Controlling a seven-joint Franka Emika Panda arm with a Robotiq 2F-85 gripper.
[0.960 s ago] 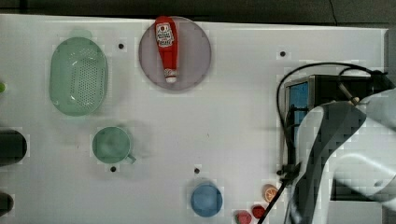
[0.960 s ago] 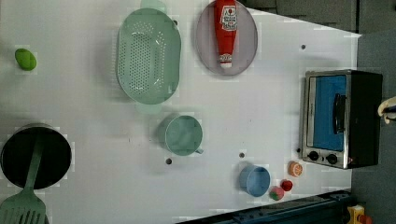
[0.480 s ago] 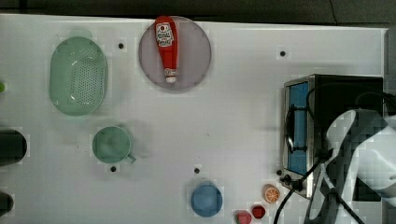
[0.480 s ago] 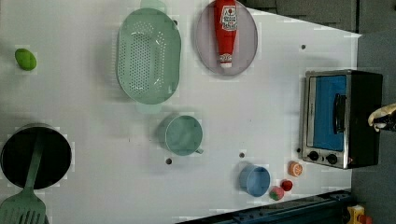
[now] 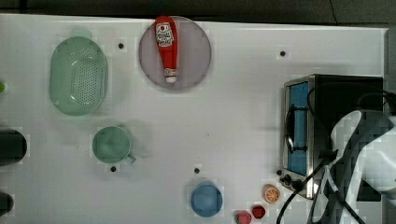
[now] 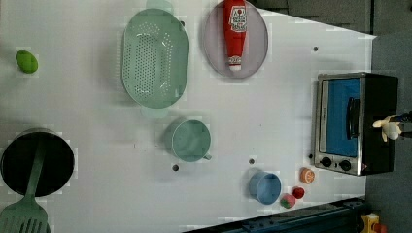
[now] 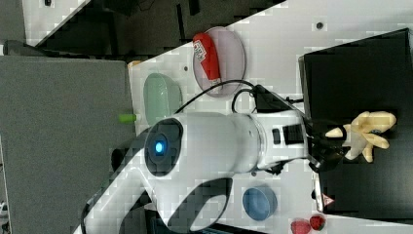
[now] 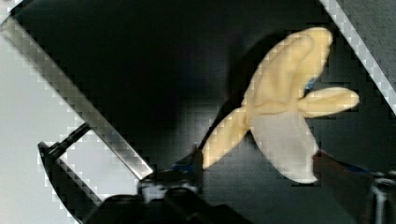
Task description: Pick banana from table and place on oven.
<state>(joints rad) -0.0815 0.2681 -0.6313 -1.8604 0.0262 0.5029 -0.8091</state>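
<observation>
In the right view, the banana [image 7: 366, 134] lies on the oven's [image 7: 360, 63] black top, just past the fingers [image 7: 336, 141], its long axis running away from them. In the wrist view, the banana [image 8: 285, 121] sits between spread, released fingers [image 8: 345, 179].

The label on the red ketchup bottle [image 5: 166, 45] is too small to read
</observation>
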